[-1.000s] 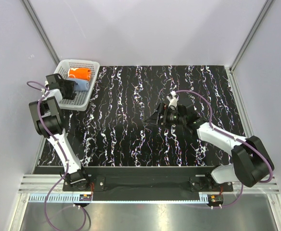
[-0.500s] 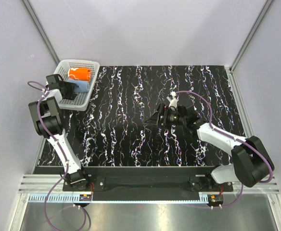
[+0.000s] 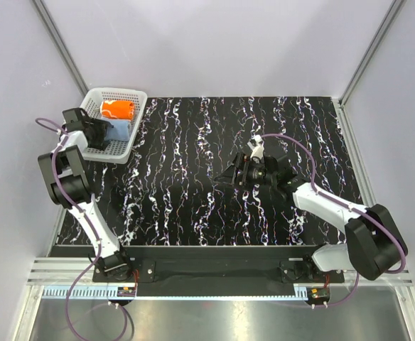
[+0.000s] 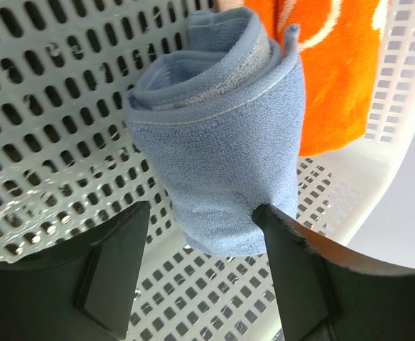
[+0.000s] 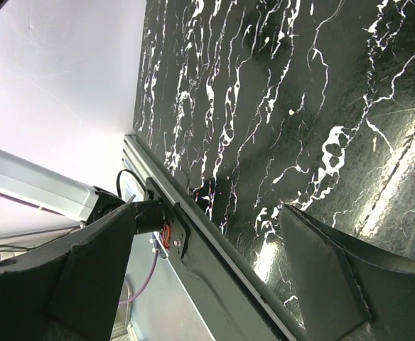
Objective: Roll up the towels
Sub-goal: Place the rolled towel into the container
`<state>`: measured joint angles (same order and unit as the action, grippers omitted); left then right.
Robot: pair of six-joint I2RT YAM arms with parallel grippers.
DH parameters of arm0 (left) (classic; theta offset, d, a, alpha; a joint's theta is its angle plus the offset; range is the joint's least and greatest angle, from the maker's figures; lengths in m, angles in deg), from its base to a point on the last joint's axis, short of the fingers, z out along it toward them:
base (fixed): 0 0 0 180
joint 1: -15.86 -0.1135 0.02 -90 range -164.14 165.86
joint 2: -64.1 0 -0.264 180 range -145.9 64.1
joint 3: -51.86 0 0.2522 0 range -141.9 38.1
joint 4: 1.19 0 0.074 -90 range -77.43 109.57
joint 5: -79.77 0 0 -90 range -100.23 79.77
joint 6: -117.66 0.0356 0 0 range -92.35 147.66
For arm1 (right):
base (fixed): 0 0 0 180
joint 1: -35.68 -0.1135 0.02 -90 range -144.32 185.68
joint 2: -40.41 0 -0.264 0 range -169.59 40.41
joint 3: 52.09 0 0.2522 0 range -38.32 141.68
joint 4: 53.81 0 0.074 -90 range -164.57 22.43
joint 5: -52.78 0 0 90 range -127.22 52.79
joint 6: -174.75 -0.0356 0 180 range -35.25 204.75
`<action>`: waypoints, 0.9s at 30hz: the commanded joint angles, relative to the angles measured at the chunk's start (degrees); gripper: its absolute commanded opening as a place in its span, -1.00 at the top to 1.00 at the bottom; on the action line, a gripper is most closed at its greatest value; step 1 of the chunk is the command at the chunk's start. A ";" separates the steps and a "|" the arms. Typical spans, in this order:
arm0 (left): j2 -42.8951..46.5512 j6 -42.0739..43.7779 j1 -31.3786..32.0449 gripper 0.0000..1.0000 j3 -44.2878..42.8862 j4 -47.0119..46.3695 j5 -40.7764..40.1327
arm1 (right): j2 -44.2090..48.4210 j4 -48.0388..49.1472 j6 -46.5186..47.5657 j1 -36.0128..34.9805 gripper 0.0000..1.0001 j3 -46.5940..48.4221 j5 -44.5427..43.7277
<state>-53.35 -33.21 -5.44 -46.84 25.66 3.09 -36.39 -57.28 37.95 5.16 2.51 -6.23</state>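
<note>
Both towels lie rolled in the white mesh basket at the table's far left. The orange towel is at the back. The light blue towel lies in front of it. In the left wrist view the blue roll rests on the basket floor with the orange roll behind it. My left gripper is open at the blue roll's near end; the right fingertip touches its side, the left one stands apart. My right gripper hangs open over the table's middle with nothing between its fingers.
The black marbled table spreads between the two arms. The basket's wall rises close to the right of the orange roll. White walls and metal posts enclose the table. A base rail with cables runs along the near edge.
My left gripper narrowed a little, widened again, and drew back slightly to the left from the blue roll. The right arm barely shifted.
</note>
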 commanded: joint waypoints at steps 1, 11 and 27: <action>3.63 1.45 -1.02 -0.39 -1.89 2.03 1.27 | 2.35 0.88 -0.48 0.29 -0.79 -0.15 0.04; -2.51 4.17 -2.08 -0.33 -6.71 10.37 5.92 | 4.11 0.09 -1.00 0.29 -0.79 -1.02 -0.40; -1.82 3.47 -2.52 0.40 -1.71 -5.34 11.64 | 2.44 0.61 -0.04 0.29 -0.68 -1.11 -0.66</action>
<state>-55.40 -29.07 -7.47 -46.45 26.46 10.90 -33.88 -57.61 37.40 5.16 1.36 -6.30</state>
